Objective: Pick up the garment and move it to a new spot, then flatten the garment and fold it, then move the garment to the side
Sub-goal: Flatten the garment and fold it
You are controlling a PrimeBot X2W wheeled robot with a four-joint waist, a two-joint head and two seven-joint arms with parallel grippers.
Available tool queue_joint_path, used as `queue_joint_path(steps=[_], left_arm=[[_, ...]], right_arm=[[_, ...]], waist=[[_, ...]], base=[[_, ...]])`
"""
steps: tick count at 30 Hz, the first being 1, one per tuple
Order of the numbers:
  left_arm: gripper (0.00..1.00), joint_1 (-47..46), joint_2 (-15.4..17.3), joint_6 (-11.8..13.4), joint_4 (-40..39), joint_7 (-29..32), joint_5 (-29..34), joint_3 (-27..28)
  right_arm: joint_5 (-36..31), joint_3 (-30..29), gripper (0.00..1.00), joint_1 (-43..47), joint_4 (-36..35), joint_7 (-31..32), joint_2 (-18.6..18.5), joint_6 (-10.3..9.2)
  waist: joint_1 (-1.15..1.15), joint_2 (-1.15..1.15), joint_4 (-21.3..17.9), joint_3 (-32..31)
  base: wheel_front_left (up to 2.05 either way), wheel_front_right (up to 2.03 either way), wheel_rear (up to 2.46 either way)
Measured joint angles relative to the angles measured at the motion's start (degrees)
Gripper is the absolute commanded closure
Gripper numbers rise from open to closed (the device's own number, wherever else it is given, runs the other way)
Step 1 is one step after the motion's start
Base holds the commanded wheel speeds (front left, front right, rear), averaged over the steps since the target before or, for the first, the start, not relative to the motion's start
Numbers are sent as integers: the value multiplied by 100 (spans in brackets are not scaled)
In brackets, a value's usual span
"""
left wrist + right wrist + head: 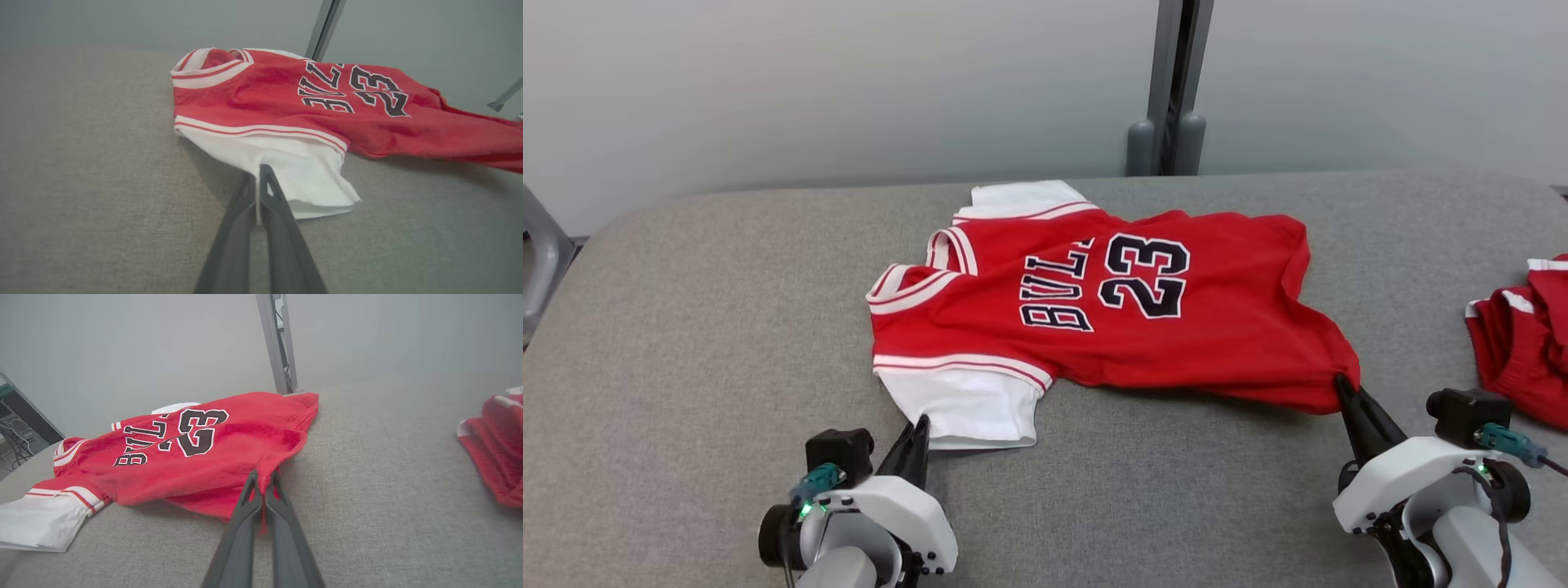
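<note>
Pinching only thin edges is the weak point here: the left gripper [920, 426] sits at the lower left of the head view with its fingers closed together on the rim of the white sleeve [964, 404]. The right gripper [1342, 384], at the lower right, has its fingers clamped on the near hem corner of the red shirt [1160, 335]. The shirt lies across the middle of the frame on the grey table [686, 367], number side up, rippled near the hem, with its other sleeve at the top. Judging from the wrist views, each bite takes in little cloth, so a lift or a sharp pull could let one corner slip out. That would leave the shirt hanging from one side and bunching. Drawing the two arms apart unevenly would probably skew the cloth rather than flatten it. A carry toward the right edge of the frame risks dragging it into the second red garment [1523, 343] lying there, well apart from the shirt.
</note>
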Motion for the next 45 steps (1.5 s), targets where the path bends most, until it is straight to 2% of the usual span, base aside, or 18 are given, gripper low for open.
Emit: queue_joint_path(steps=[5, 10, 17, 23, 27, 37, 42, 45], left_arm=[[100, -1, 94, -371, -499, 2, -283, 153], [100, -234, 375, -460, -1239, 136, -476, 401], [100, -681, 697, -357, -2308, 638, -795, 778], [100, -1088, 961, -76, -2735, 799, -864, 1122], [100, -1200, 1000, 85, -2794, 713, -946, 1369], [100, -1211, 1050, 168, -2832, 844, -994, 1365], [100, -1681, 1123, 164, -2657, 1280, -1044, 1283], [100, -2207, 1272, -13, -2388, 1883, -1005, 1021]], right_arm=[[56, 198, 100, -10, -332, 0, -316, 0], [229, 442, 100, -233, -668, 0, -662, 0], [755, 779, 100, -873, -1166, 194, -1081, 0], [798, 816, 100, -1479, -1250, 240, -1447, 0], [786, 787, 100, -1667, -1232, 185, -1443, 0], [917, 856, 100, -1764, -1474, 127, -1390, 0], [1004, 926, 100, -2199, -1459, 380, -1390, 0], [1418, 920, 100, -2624, -1377, 676, -1373, 0]], waist=[[0, 0, -69, -241], [0, 0, -176, -434], [0, 0, -383, -619], [0, 0, -547, -697], [0, 0, -611, -725], [0, 0, -693, -621], [0, 0, -706, -373], [0, 0, -707, -134]], base=[[0, 0, 0], [0, 0, 0], [0, 0, 0], [0, 0, 0], [0, 0, 0], [0, 0, 0], [0, 0, 0], [0, 0, 0]])
